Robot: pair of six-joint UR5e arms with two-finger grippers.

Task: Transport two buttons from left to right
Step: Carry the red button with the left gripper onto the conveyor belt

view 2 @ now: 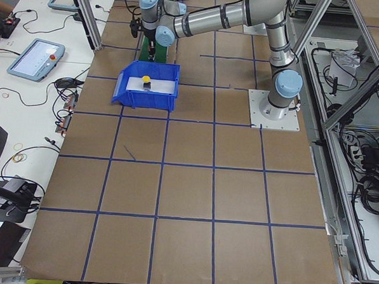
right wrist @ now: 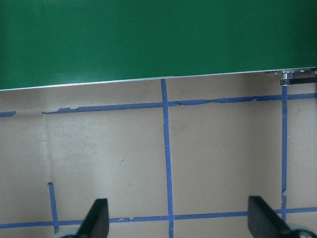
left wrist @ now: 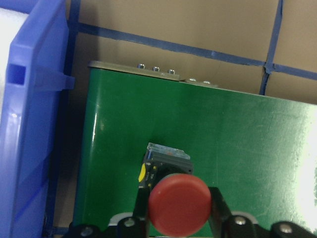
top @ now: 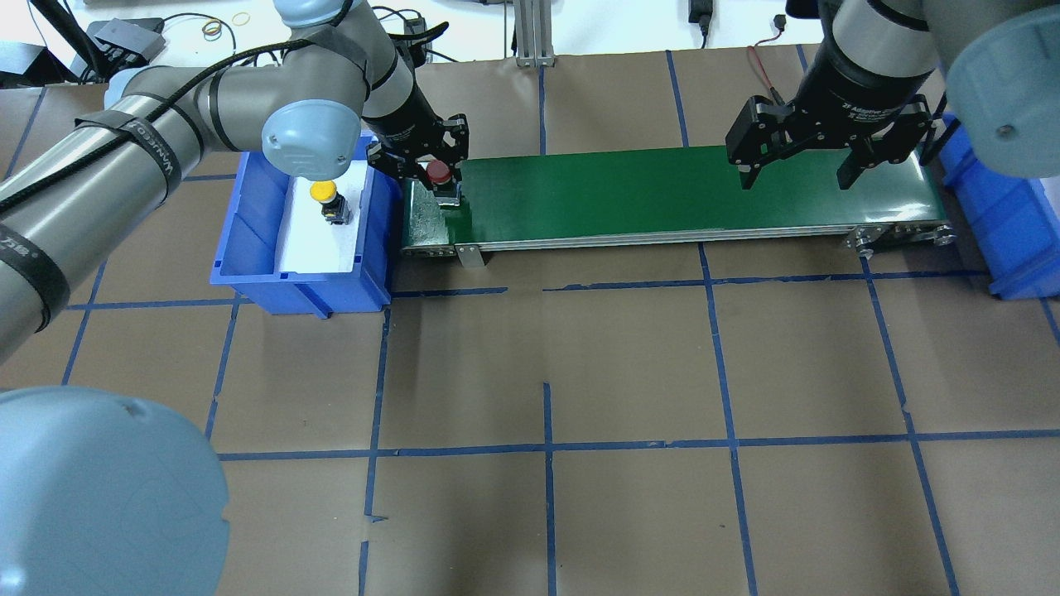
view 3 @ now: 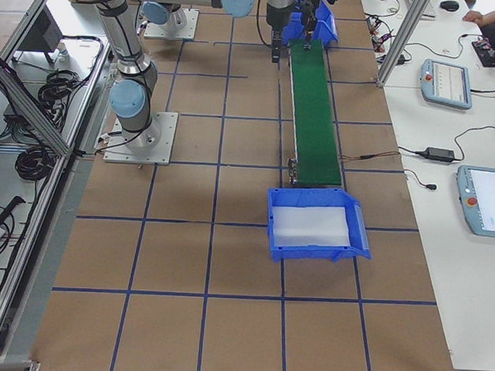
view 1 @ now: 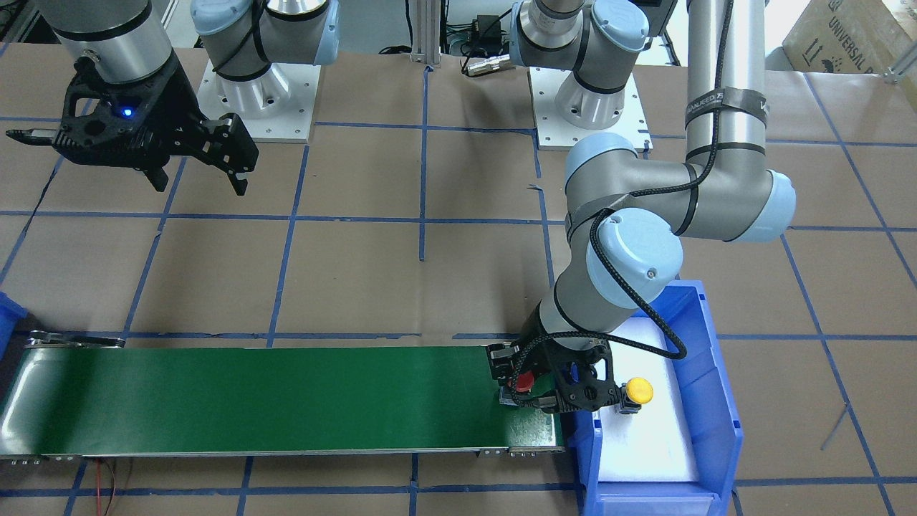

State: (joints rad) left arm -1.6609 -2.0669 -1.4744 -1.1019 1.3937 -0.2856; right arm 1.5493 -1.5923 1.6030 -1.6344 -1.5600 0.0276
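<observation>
Overhead exterior shows us the left tool [top: 436, 177] clamped on the red button [top: 438, 172] at the left end of the green conveyor surface [top: 662, 194] (to ride rightward, we judge), the yellow button [top: 323, 191] in the left blue bin [top: 248, 211], the right tool [top: 799, 172] spread wide, empty.

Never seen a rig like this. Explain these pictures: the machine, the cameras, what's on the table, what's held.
The machine is two robot arms at a paper-covered table, each ending in a two-finger gripper. Four pictures come from fixed cameras: one facing the robot, one over its shoulders, and one at each end of the table. The other two come from cameras on the wrists.

On the table lies a green conveyor belt, with a blue bin at one end and a second blue bin at the other. The left gripper looks closed on the red button, over the belt's end. The yellow button stands in the first bin. The right gripper hangs open and empty near the belt's other end.
</observation>
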